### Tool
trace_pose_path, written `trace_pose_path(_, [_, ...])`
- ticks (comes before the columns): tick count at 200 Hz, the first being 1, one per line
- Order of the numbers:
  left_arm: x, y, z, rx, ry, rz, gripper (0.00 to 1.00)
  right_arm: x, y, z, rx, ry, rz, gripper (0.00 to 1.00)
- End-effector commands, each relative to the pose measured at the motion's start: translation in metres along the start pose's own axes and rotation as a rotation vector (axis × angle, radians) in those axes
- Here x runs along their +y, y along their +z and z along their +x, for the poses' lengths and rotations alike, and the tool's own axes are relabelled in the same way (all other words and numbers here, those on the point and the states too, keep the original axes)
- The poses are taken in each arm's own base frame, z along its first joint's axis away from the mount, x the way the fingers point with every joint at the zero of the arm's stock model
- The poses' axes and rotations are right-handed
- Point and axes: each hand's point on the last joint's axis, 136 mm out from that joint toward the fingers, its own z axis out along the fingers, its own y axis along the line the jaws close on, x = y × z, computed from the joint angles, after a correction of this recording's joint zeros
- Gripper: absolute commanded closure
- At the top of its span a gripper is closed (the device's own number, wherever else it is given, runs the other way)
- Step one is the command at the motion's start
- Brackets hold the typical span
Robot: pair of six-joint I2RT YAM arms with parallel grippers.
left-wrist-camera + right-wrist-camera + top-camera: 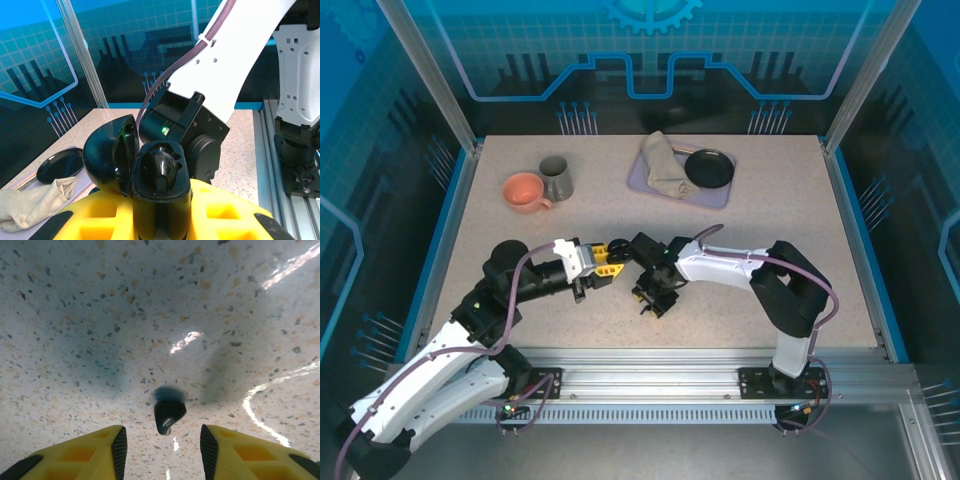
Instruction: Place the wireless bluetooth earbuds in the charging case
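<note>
Clamped in left gripper (pixel 160 220), lower centre of left wrist view: open black charging case (pixel 157 175). Right gripper (pixel 162 445) spread wide at bottom edge, flanking black earbud (pixel 169 415) on speckled table (pixel 100 315), untouched.

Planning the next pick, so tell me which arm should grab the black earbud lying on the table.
Right. The right tool hangs directly over the black earbud, jaws open on either side of it. The left tool is occupied, shut on the open charging case.
</note>
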Motion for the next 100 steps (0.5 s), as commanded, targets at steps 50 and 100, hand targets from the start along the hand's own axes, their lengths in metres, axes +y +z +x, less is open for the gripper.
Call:
trace_pose_path(50, [-0.007, -0.003, 0.003, 0.0, 0.032, 0.019, 1.0, -0.006, 0.01, -0.004, -0.001, 0.021, 0.062, 0.56])
trace_pose_path(100, [-0.007, -0.004, 0.003, -0.001, 0.037, 0.016, 1.0, -0.009, 0.015, -0.004, 0.007, 0.009, 0.104, 0.61])
